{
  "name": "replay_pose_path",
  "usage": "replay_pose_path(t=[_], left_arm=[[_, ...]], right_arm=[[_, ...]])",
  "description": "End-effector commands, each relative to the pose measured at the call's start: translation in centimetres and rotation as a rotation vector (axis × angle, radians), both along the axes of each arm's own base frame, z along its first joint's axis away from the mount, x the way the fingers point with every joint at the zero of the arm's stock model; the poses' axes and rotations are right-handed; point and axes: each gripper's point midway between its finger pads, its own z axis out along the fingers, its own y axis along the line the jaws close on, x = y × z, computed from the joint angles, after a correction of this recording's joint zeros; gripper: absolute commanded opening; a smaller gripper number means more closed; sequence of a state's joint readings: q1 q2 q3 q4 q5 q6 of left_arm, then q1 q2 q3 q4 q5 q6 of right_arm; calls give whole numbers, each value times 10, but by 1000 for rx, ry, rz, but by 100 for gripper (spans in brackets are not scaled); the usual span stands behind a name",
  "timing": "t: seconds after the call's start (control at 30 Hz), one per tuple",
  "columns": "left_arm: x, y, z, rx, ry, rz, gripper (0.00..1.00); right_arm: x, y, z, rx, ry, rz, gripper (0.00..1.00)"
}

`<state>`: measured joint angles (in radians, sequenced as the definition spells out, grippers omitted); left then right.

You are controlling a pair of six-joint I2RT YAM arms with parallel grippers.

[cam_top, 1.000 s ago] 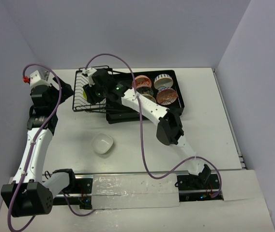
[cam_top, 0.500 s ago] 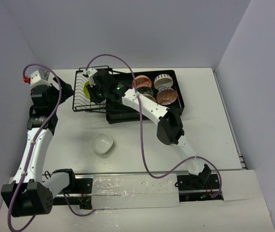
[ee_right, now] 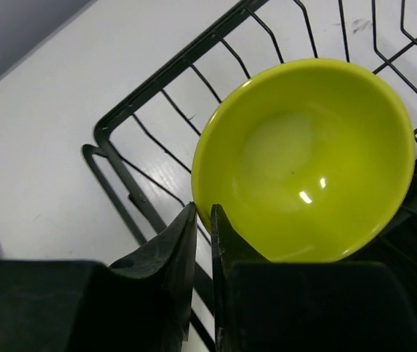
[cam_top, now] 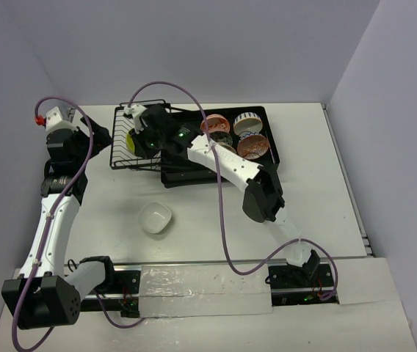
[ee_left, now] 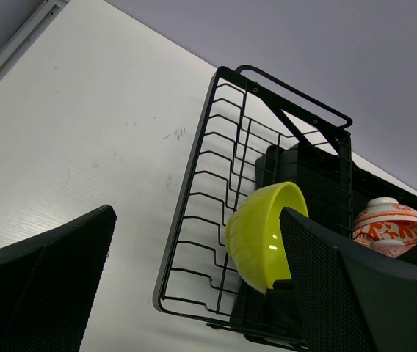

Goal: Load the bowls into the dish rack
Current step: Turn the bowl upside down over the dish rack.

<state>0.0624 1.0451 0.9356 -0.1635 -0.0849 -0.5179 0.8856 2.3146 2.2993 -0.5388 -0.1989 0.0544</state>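
Top view: rack (cam_top: 263, 165) sits by the worktop (cam_top: 326, 205) far edge, with open room to its right and front. Pale bowl (cam_top: 156, 218) is on the near worktop, well apart from the rack. Right tool (cam_top: 142, 139) is over the wire section at the green bowl (cam_top: 131, 142). Left tool (cam_top: 100, 139) is just beside the rack's left edge.

Left wrist: left tool (ee_left: 197, 220) is spread wide. Green bowl (ee_left: 263, 235) stands on edge in the wires.

Right wrist: right tool (ee_right: 201, 216) is nearly clenched, tips at the green bowl (ee_right: 304, 161) rim; can't tell if it's pinching.

top view looks down; both wrist views (close) share the green bowl (ee_left: 263, 235).
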Motion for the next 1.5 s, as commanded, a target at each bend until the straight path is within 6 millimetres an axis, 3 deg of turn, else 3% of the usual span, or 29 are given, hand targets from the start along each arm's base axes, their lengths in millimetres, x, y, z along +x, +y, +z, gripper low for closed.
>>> replay_pose_path(t=[0.0,0.1,0.13,0.33,0.67,0.9,1.2,1.47], left_arm=[[3,-1,12,-11,-34,-5,99],[3,0,13,-11,-35,-1,99],[3,0,13,-8,-35,-2,99],[4,-1,10,-10,-27,-7,99],[5,-3,8,-15,-22,-19,99],[7,-4,8,-16,-18,-26,99],[8,-5,5,-17,-11,-32,99],[8,-5,5,-13,-13,-31,99]], right_arm=[[-1,-20,39,78,53,-32,0],[-2,-19,62,234,134,12,0],[3,-17,80,311,114,27,0],[31,-46,102,503,181,-19,0],[54,-97,64,506,215,-164,0],[52,-100,47,483,232,-152,0],[47,-102,55,457,217,-121,0],[19,-130,81,421,135,-119,14]])
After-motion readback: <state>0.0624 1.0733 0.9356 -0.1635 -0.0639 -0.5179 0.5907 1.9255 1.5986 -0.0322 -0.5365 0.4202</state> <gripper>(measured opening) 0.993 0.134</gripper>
